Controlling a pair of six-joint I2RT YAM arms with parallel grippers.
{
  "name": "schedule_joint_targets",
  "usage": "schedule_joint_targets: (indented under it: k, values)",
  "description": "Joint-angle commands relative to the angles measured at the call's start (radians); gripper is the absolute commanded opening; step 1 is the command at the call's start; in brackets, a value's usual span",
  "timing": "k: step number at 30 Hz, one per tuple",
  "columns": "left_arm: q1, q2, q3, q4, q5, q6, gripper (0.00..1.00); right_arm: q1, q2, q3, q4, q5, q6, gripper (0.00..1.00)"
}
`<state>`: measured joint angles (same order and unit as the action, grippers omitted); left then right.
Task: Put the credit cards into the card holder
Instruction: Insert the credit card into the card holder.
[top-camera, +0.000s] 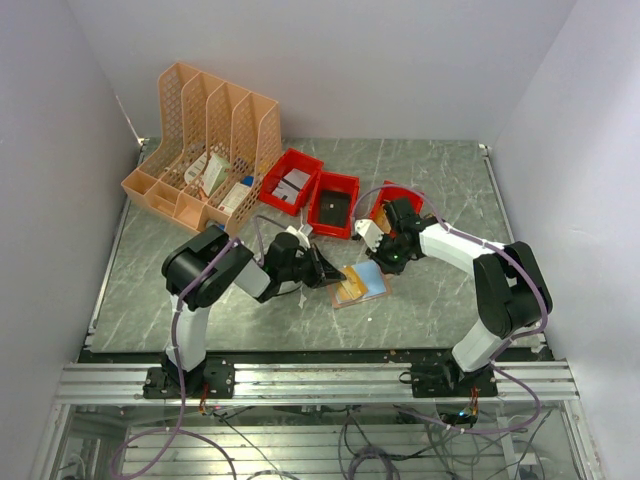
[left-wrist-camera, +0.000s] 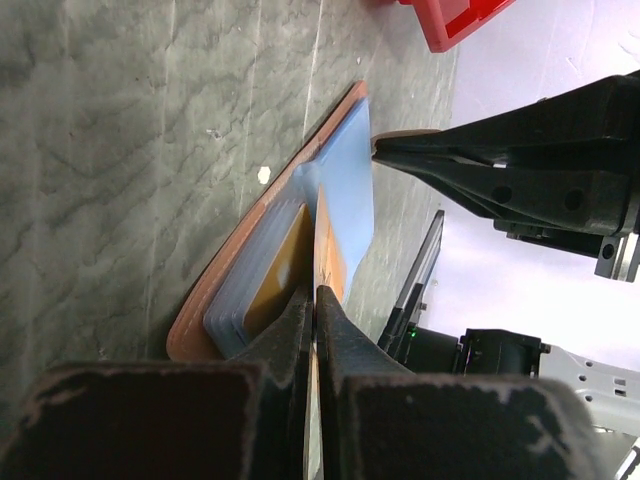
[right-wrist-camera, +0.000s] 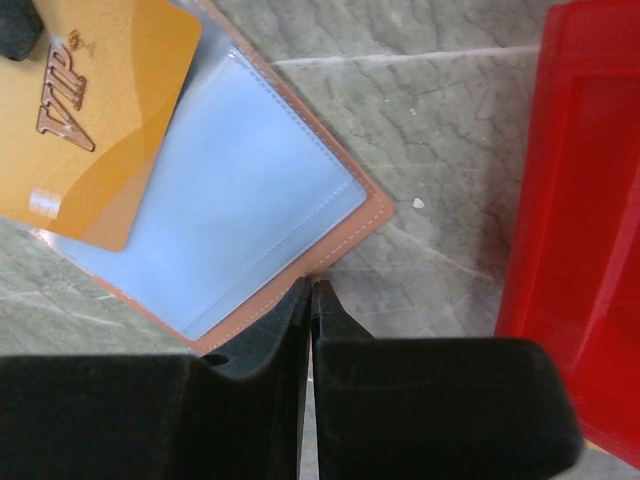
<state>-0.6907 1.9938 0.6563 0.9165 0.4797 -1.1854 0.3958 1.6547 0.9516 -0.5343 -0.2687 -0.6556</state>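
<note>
1. Right wrist view: the card holder (right-wrist-camera: 260, 210) lies open on the counter (right-wrist-camera: 430, 120), near the red bin (right-wrist-camera: 585, 230) but apart from it. It has a salmon-pink stitched border and pale blue clear sleeves.
2. Closed, the right end effector (right-wrist-camera: 310, 290) seemingly nips the holder's edge nearest that bin.
3. Clamped shut, the left end effector (left-wrist-camera: 314, 300) grips a gold card (right-wrist-camera: 90, 120) printed "VIP", over the holder's side farther from the bin.

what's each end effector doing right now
Left end effector: closed, pinching the gold VIP card.
Right end effector: closed on the edge of the open card holder.
</note>
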Motion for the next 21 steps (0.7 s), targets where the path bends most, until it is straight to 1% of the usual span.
schedule_joint_targets:
  k: [1,12,21]
  values:
    - [-0.004,-0.009,0.032,-0.141,0.020,0.053,0.07,-0.003,0.001,-0.014,0.042,0.047,0.031,0.04]
    - [-0.006,-0.002,0.101,-0.318,0.045,0.094,0.07,-0.003,0.004,-0.015,0.046,0.042,0.038,0.05]
    - [-0.004,0.003,0.139,-0.435,0.067,0.114,0.07,-0.003,0.017,-0.027,0.077,0.078,0.065,0.05]
